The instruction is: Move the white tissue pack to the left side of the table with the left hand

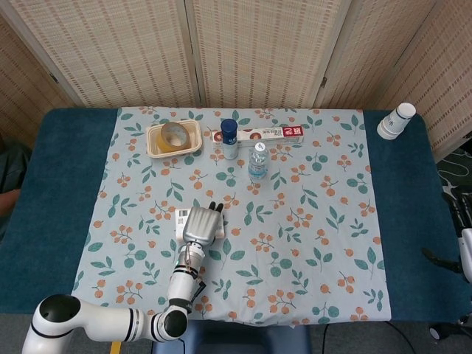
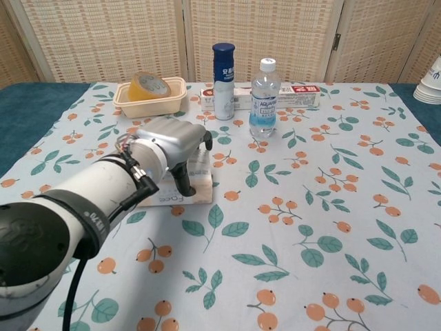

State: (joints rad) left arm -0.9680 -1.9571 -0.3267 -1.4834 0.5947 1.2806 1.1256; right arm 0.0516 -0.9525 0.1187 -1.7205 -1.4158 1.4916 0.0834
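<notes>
Left robot hand (image 2: 172, 141) lies draped over the white tissue pack (image 2: 180, 189), palm down, thumb hooked down the pack's near side and fingers curled over its far edge; judged a grip on the pack, though the contact under the palm is hidden in both views; the pack sits flat on the floral cloth (image 1: 295, 243), in the near-left part of the cloth yet closer to the tabletop's middle than to its left edge; the bare blue strip of tabletop (image 1: 59, 206) along the left edge is the likely target; the step in hand looks like securing the hold before carrying; to do it well, squeeze only enough to keep the soft pack from slipping, since it will likely crumple and sag; lift it just clear of the cloth so the fabric does not drag or bunch, then move straight toward the left edge, keeping the pack level; farther back, the tan tray (image 1: 174, 139) with a tape roll sits at the far-left of the cloth, well apart from a straight leftward path; the blue-capped can (image 1: 230, 139), water bottle (image 1: 257, 161) and long flat box (image 1: 262, 134) stand toward the far edge, also well apart; right robot hand (image 1: 466, 258) barely shows at the right edge, state cannot be told.
</notes>
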